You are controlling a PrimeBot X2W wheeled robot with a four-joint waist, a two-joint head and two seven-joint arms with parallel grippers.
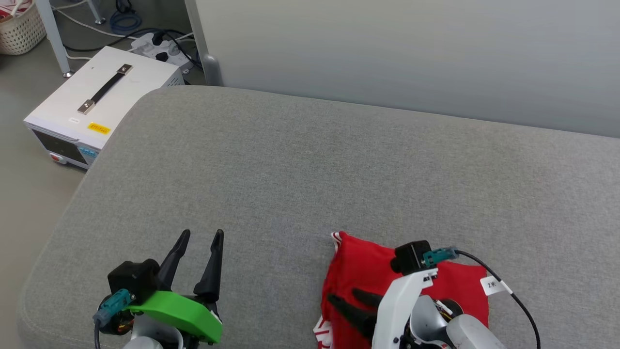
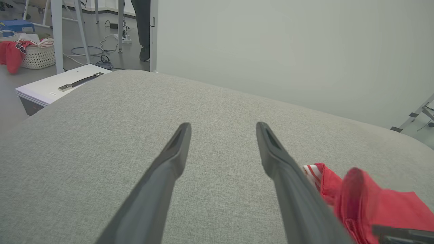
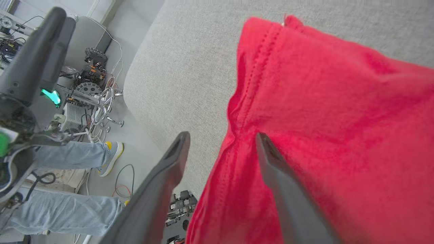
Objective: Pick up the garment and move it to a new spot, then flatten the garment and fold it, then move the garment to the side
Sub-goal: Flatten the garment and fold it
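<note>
Right gripper [image 1: 345,296]: fingers spread wide, nothing clamped. In the right wrist view, one finger [image 3: 284,176] lies over red fabric and the other is off the garment's edge, with a gathered seam fold between them. Contact with the cloth cannot be confirmed.

Left gripper [image 1: 202,233]: fingers spread wide and empty, above bare upholstery, well apart from the garment.

The garment [image 1: 363,266]: soft red knit with stitched hems, bunched into a rough rectangle. It lies near the front edge of the cushion [image 1: 310,165], right of centre. Red-and-white striped trim shows at two corners. No lettering is visible. The right arm covers its middle, and the frame edge cuts off its near side.

Cushion: grey woven fabric, with rounded corners. A white box [image 1: 101,97] with a strap handle stands on the floor beyond it.
</note>
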